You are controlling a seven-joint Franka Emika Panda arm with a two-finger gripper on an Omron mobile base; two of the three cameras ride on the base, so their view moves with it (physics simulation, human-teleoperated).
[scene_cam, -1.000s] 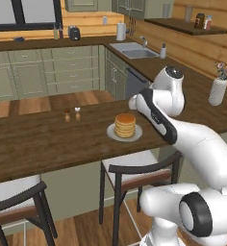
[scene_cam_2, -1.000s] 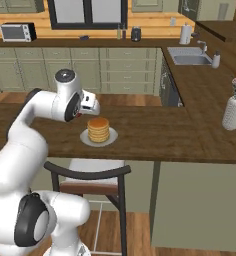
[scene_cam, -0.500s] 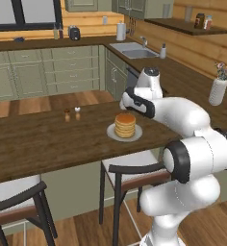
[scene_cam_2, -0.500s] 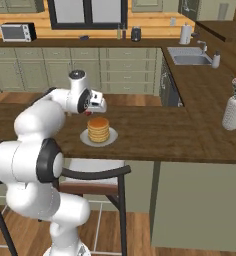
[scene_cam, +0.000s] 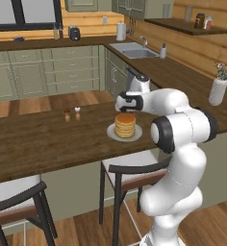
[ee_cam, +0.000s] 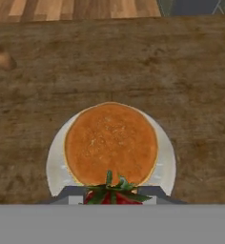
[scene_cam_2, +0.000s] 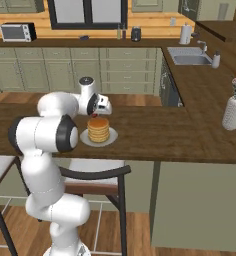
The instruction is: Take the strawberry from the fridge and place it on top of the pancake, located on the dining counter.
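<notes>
From my remote station I had the gripper (scene_cam_2: 95,114) poised just above the pancake (scene_cam_2: 98,129), its jaws pinched on the strawberry (ee_cam: 112,193), whose red flesh and green leaves showed at the bottom of the hand view, right over the near edge of the stack. In the right base view the berry was a small red speck under the hand, just above the top pancake; I could not tell whether it touched. The pancake (scene_cam: 125,125) sat on its round light-grey plate (scene_cam: 111,132), and the plate rested on the dining counter (scene_cam: 43,139), a long dark-brown wooden top. From the hand view the plate (ee_cam: 55,158) showed unevenly around the golden stack (ee_cam: 111,143), its lower part hidden behind the gripper, with bare wood of the counter (ee_cam: 181,71) above and to the sides. Two small shakers (scene_cam: 72,114) stood on the counter to the left of the plate in the left base view, well apart from it. A white vase with flowers (scene_cam_2: 234,109) stood on the counter further to the right. Below the counter edge a dark-framed stool (scene_cam_2: 97,178) was tucked beside the robot's body.
</notes>
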